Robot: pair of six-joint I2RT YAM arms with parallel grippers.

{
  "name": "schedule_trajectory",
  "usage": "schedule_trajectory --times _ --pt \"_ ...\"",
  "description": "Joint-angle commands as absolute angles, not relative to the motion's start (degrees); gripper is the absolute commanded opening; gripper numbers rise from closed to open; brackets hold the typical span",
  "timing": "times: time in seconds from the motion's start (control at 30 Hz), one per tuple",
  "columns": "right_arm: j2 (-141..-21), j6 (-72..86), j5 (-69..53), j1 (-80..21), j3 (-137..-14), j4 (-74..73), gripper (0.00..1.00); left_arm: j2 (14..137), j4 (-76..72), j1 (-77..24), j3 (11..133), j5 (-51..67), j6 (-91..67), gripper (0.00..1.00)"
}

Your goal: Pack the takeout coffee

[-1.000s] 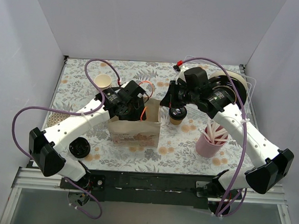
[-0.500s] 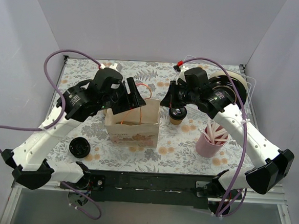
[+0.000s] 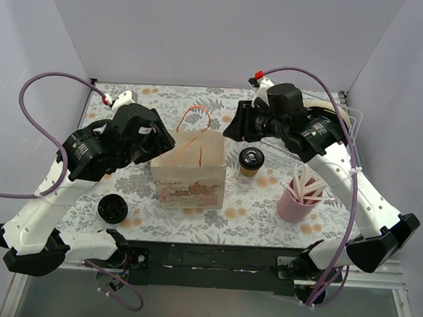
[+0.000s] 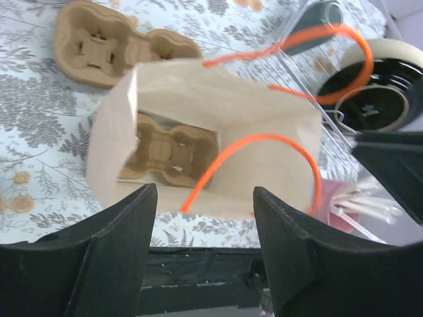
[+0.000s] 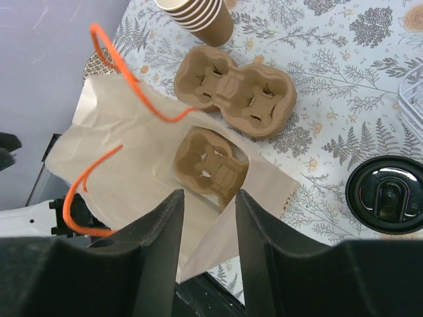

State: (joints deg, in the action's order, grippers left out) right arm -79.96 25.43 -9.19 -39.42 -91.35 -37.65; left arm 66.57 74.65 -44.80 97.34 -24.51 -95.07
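The takeout coffee [image 3: 251, 161] stands upright on the table [image 3: 323, 224], lid on, just to the right of the paper bag [image 3: 190, 173] and outside it, so I judge the packing itself is not yet done. The step in hand is taking hold of the paper bag to adjust it. My right gripper [image 5: 208, 195] hangs over the bag's open mouth with its fingers moderately apart and nothing between them; the cup's black lid sits off to one side of its view, well clear of my fingers. Inside the bag a pulp cup carrier [image 5: 210, 165] lies flat on the bottom, and a second carrier [image 5: 234, 89] rests on the table beyond the bag. My left gripper [image 4: 203, 191] also looks down into the bag from the other side, fingers spread and empty. Next I think I must shift the right gripper in to the bag's rim and handle and close there gently enough not to crush the paper, leaving the cup where it stands.
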Motion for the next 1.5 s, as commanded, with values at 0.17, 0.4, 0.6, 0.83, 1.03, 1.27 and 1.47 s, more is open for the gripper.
schedule_trajectory --times 0.17,0.4,0.6,0.83,1.03,1.27,1.47 --pt "-78.1 25.7 -10.8 -39.8 -93.0 -37.4 0.5 63.2 79.1 -44.3 87.7 -40.2 -98.3 0.65" --pt "-78.9 20.1 -15.0 -45.0 -95.5 -32.4 0.49 63.0 74.1 -43.9 80.1 -35.6 -96.3 0.68" --pt "-80.8 17.8 -17.2 -50.8 -95.5 -29.2 0.52 64.7 69.7 -43.6 79.6 -32.2 -93.3 0.68" --pt "-83.0 17.2 -14.9 -53.3 -95.7 -27.5 0.58 65.8 67.6 -41.8 80.1 -30.6 -92.1 0.53" --pt "-83.4 14.9 -12.7 -53.7 -95.5 -26.5 0.53 64.9 64.1 -40.8 78.8 -25.4 -91.1 0.46" --pt "-77.7 9.9 -17.5 -54.1 -87.7 -19.2 0.01 66.8 66.3 -40.3 81.7 -23.9 -90.3 0.52" --pt "-72.2 6.3 -18.8 -54.1 -81.7 -16.5 0.01 68.9 68.3 -38.5 83.5 -23.3 -88.7 0.52"
